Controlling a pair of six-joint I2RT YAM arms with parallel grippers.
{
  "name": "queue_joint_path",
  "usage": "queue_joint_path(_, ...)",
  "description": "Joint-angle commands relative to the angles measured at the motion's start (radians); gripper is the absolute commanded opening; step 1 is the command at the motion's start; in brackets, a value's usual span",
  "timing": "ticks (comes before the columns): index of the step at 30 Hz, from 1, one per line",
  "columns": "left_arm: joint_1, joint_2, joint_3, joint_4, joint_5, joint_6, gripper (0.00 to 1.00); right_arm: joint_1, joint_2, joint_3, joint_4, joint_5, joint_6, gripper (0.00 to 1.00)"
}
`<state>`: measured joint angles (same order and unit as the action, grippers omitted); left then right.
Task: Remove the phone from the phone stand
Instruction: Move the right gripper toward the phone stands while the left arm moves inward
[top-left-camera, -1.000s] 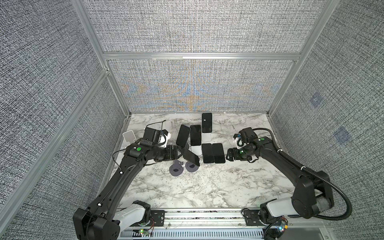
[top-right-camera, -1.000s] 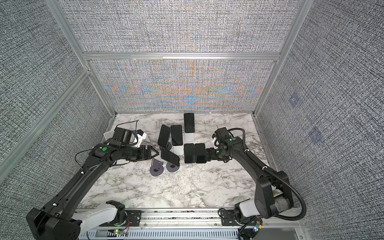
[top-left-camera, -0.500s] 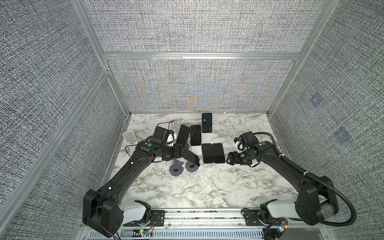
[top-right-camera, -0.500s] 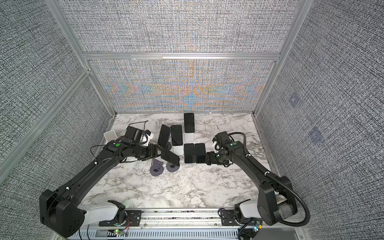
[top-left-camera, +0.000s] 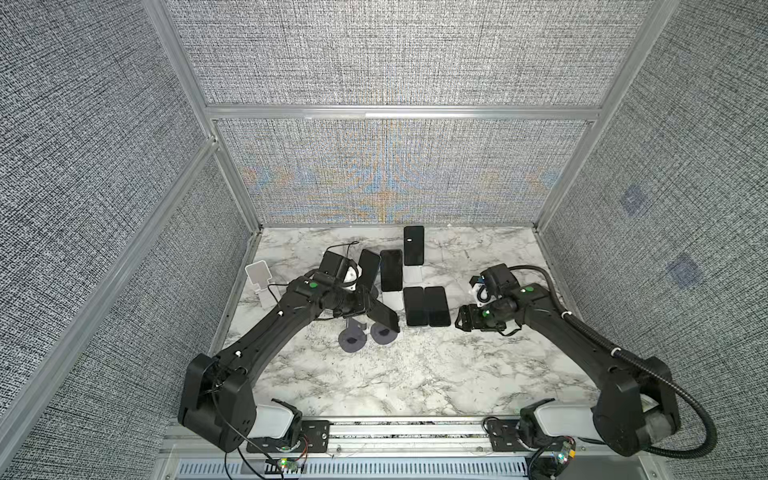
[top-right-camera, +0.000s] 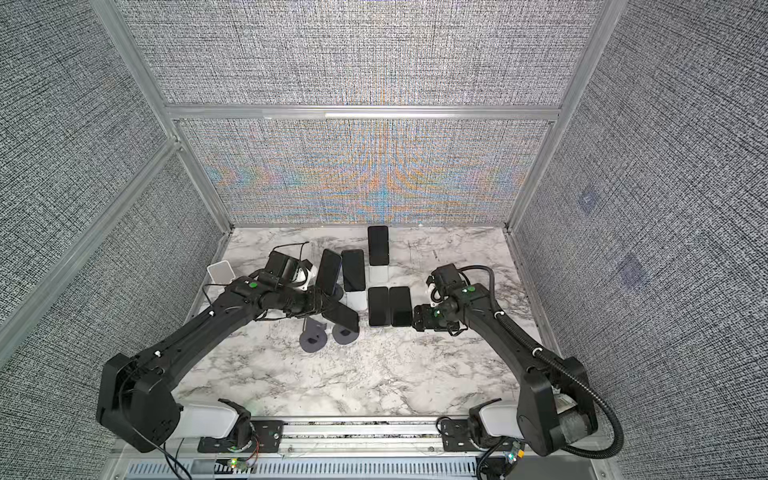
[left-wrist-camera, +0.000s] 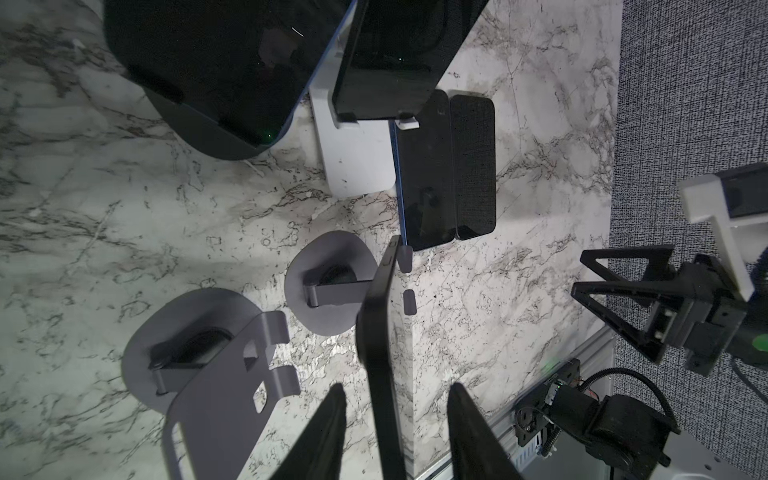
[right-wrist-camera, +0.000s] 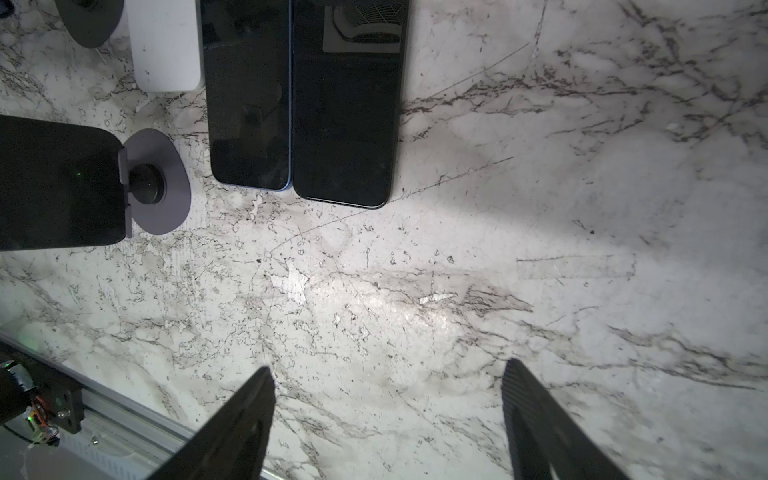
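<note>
While the right gripper (right-wrist-camera: 387, 365) gapes empty, the narrower left gripper (left-wrist-camera: 397, 386) straddles the phone (left-wrist-camera: 376, 332) without touching

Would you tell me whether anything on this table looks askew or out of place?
Nothing looks spilled or damaged. The phone on one grey stand lies slanted, unlike the propped phones behind, with the left pincer straddling it. The other grey stand beside it is empty.

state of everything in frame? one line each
phone, tilted on grey stand.
left gripper, open, fingers either side of phone.
second grey stand, empty.
flat phones, lying side by side on table.
rear phones, propped on stands.
white stand, empty.
right gripper, open, empty.
</note>
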<state>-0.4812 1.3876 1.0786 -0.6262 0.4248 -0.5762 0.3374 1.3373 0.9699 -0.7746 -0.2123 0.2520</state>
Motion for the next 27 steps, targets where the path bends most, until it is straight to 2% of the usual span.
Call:
queue_joint_path(1, -0.002, 0.004, 0.007, 0.018, -0.006, 0.003, 0.34, 0.000, -0.004, 0.000, -0.021, 0.014, -0.005, 0.76)
queue_joint_path(4, -0.003, 0.008, 0.006, 0.018, -0.005, 0.008, 0.30, 0.000, -0.009, 0.000, -0.025, 0.018, -0.008, 0.76)
queue_joint_path(10, -0.006, 0.005, -0.001, 0.006, -0.009, 0.015, 0.16, 0.001, -0.022, 0.001, -0.035, 0.025, -0.012, 0.76)
queue_joint_path(18, -0.007, 0.005, 0.006, 0.001, -0.003, 0.028, 0.06, 0.001, -0.049, 0.016, -0.053, -0.005, -0.022, 0.76)
queue_joint_path(23, -0.007, 0.003, 0.042, -0.021, 0.014, 0.052, 0.04, 0.010, -0.082, 0.056, -0.066, -0.047, -0.099, 0.76)
queue_joint_path(27, -0.007, 0.022, 0.121, -0.054, 0.083, 0.087, 0.00, 0.035, -0.114, 0.095, -0.070, -0.086, -0.194, 0.76)
